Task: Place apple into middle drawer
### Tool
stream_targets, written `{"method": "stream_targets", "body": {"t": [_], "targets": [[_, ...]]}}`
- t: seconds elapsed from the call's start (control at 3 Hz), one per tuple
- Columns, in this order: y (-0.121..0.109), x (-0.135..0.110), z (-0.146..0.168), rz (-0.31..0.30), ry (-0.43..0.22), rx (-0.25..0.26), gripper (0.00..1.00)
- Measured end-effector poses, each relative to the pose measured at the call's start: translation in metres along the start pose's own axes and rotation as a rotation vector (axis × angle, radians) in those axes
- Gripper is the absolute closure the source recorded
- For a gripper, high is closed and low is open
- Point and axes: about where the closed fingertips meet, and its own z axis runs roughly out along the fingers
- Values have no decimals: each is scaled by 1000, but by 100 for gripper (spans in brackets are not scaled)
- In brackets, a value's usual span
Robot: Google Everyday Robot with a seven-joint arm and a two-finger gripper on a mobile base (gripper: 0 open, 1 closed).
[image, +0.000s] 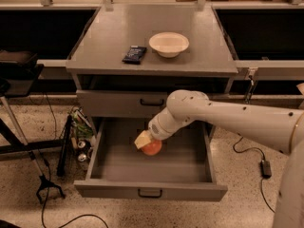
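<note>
The reddish-orange apple is held at the open middle drawer, near the middle of its tray. My gripper reaches down toward the drawer from the right on a white arm and sits on the apple's upper left side. Its pale fingers press against the apple. I cannot tell whether the apple rests on the drawer floor. The upper drawer front with a black handle is shut.
On the grey cabinet top stand a cream-white bowl and a small dark flat packet. Cables, cans and a black stand lie on the floor at the left. A cable with a power brick lies at the right.
</note>
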Motion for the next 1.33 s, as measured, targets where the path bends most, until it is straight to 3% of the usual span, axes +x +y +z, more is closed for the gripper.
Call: {"method": "stream_targets", "body": {"t": [0.33,1.0,1.33], "targets": [[-16,3,31,22,-14,19,100],[-42,31,90,102,8,14,100],[-44,41,110,120,-4,-4,88]]}}
